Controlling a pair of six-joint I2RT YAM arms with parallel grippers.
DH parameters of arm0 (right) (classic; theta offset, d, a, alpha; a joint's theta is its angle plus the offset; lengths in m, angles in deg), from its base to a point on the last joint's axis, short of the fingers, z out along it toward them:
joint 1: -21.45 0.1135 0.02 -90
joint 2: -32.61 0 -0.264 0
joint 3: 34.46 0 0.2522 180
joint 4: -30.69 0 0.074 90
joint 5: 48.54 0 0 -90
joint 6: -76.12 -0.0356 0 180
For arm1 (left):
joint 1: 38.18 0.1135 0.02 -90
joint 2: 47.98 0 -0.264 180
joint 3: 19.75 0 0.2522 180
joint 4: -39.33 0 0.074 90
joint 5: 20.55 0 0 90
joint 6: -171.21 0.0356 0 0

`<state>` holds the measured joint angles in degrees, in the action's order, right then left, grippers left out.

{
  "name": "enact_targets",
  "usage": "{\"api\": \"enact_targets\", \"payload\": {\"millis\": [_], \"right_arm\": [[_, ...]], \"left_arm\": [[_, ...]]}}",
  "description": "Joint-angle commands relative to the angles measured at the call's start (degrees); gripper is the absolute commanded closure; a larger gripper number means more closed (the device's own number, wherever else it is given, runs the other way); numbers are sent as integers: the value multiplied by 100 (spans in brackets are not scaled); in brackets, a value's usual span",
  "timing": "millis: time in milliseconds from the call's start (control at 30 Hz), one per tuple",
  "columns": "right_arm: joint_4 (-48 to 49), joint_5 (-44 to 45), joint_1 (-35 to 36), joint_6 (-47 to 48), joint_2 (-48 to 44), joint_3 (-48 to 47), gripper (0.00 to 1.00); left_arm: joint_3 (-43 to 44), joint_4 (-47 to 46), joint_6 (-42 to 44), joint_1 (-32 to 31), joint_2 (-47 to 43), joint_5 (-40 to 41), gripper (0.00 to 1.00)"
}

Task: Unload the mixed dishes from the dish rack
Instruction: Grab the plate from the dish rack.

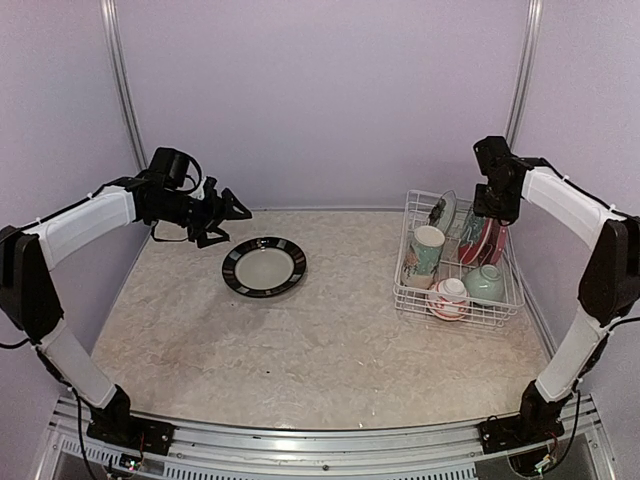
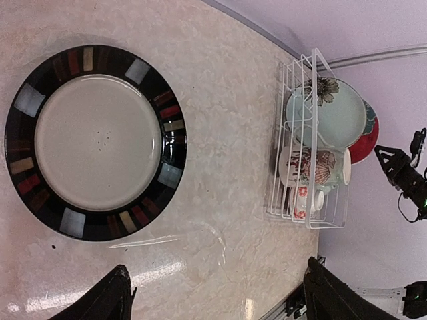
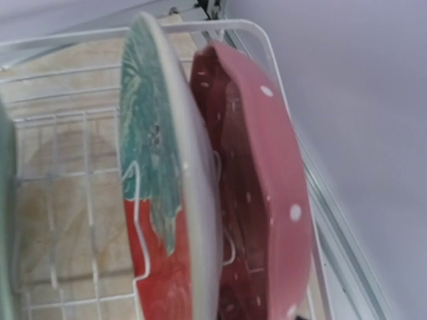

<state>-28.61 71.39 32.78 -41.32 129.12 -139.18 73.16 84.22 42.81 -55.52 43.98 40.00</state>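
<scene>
Step in hand: a plate is judged to be picked next from the rack by the right gripper, which hangs over the upright plates at the rack's back right corner.
Doing it well: one rim only should be pinched; the red-teal plate and the pink plate stand on edge, touching or nearly so, so the fingers are best slid into the narrow gap between them and the plate lifted straight up, clear of the wires.
Right jaws: not shown clearly in any view; their state cannot be told.
Left gripper: jaws spread, nothing held, above the table's back left part.
Black-rimmed plate: lying flat on the table, left of centre, outside the rack.
Rack: at the table's right edge.
Rack contents: teal plate upright at the back; mug on the left; white-pink bowl and green bowl at the front.
</scene>
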Motion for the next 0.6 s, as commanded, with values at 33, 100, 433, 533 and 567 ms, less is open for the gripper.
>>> {"api": "enact_targets", "payload": {"millis": [33,100,433,533,567], "right_arm": [[316,-302,-257,162,325,-113,54],[279,-207,-284,187,512,-240,58],[294,267,-309,129,1026,-546,76],[366,320,-308,145,1089,-583,83],[342,355,-309,147,1123,-608,85]], "left_arm": [[177,312,381,-1,-139,509,16],[195,334,385,-5,-115,494,16],[232,389,410,-6,-106,497,16],[240,392,420,12,-124,494,16],[241,393,420,25,-130,490,16]]}}
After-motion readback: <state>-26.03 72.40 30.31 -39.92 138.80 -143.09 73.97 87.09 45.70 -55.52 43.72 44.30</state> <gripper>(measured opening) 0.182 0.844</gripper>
